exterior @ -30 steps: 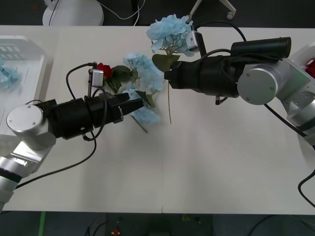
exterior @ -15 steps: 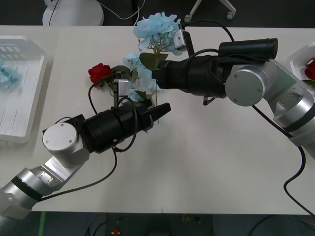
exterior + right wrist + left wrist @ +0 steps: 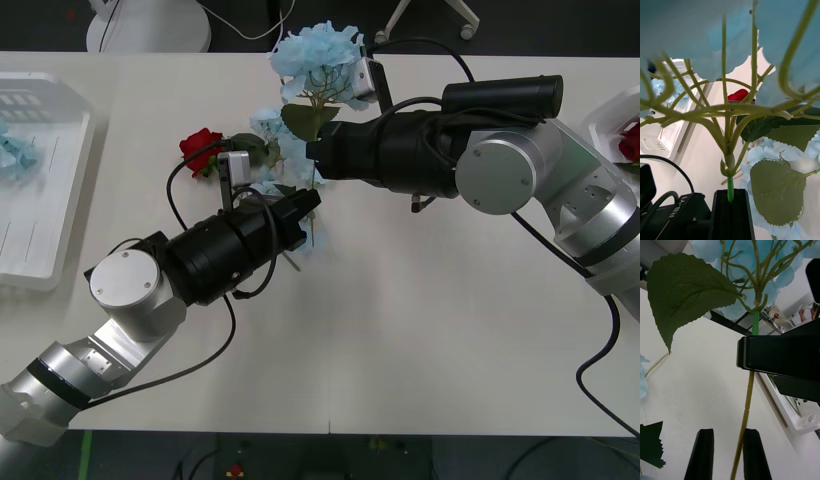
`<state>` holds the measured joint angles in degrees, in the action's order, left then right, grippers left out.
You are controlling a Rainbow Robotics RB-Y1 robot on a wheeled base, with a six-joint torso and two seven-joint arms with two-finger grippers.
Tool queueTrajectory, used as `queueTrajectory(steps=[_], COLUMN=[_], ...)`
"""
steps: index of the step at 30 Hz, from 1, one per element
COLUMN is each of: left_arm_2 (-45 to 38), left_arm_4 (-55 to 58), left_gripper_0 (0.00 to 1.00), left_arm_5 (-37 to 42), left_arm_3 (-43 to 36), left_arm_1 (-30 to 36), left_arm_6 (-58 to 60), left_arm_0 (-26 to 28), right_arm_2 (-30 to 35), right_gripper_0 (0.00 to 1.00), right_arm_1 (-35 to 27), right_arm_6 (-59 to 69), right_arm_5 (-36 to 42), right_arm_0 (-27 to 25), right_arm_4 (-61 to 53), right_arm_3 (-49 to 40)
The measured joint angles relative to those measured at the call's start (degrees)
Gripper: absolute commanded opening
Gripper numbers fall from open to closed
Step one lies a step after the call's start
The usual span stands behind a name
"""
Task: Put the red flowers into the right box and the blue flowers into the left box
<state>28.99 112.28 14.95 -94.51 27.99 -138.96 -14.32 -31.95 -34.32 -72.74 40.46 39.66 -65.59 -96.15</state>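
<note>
Shallow white translucent plastic left box [image 3: 40,215] lying at table's far left, pale blue cluster inside at its edge. Red artificial rose [image 3: 201,147] resting on cream table [image 3: 430,330]. Left gripper [image 3: 306,206] reaching with black fingers [image 3: 702,453] spread, straddling green stem. Right gripper [image 3: 318,155] pinching stem of pale sky-blue hydrangea-like flower [image 3: 318,58], holding it raised above table. Right box [image 3: 606,118] showing at far right edge.
</note>
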Motion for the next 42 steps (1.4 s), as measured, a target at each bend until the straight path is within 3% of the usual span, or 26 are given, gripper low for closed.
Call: queueTrajectory(steps=[10, 11, 12, 13, 14, 16, 32, 42], left_arm_2=[0.0, 0.0, 0.0, 0.0, 0.0, 0.0, -0.87, -13.02], left_arm_4=[0.04, 0.1, 0.19, 0.32, 0.5, 0.82, 4.14, 4.97], left_gripper_0=[0.0, 0.0, 0.0, 0.0, 0.0, 0.0, 0.0, 0.0], left_arm_5=[0.0, 0.0, 0.0, 0.0, -0.01, -0.02, 0.02, 5.55], left_arm_3=[-0.15, -0.15, -0.15, -0.15, -0.15, -0.15, -0.99, -1.74], left_arm_1=[0.0, 0.0, 0.0, 0.0, 0.0, 0.0, 0.0, 0.45], left_arm_6=[-3.57, -3.57, -3.57, -3.57, -3.57, -3.57, -3.57, -3.57], left_arm_0=[0.0, 0.0, 0.0, 0.0, 0.0, 0.0, 0.0, 0.04], right_arm_2=[-0.06, -0.07, -0.08, -0.08, -0.08, -0.08, -0.08, -0.1], right_gripper_0=[0.02, 0.17, 0.5, 0.74, 0.86, 0.98, 1.0, 1.0], right_arm_1=[0.0, 0.0, 0.0, 0.0, 0.0, 0.0, -0.08, -2.5], right_arm_6=[0.0, 0.01, 0.01, 0.01, 0.01, 0.01, 0.03, 0.02], right_arm_5=[-0.35, -0.4, -0.44, -0.5, -0.53, -0.64, -2.38, -2.58], right_arm_0=[0.0, 0.0, 0.0, 0.0, 0.0, 0.0, 0.02, 0.04], right_arm_4=[0.01, 0.01, 0.01, 0.01, 0.01, 0.01, 0.0, -0.01], right_arm_3=[0.0, 0.0, 0.0, 0.0, 0.0, 0.0, 0.0, -0.61])
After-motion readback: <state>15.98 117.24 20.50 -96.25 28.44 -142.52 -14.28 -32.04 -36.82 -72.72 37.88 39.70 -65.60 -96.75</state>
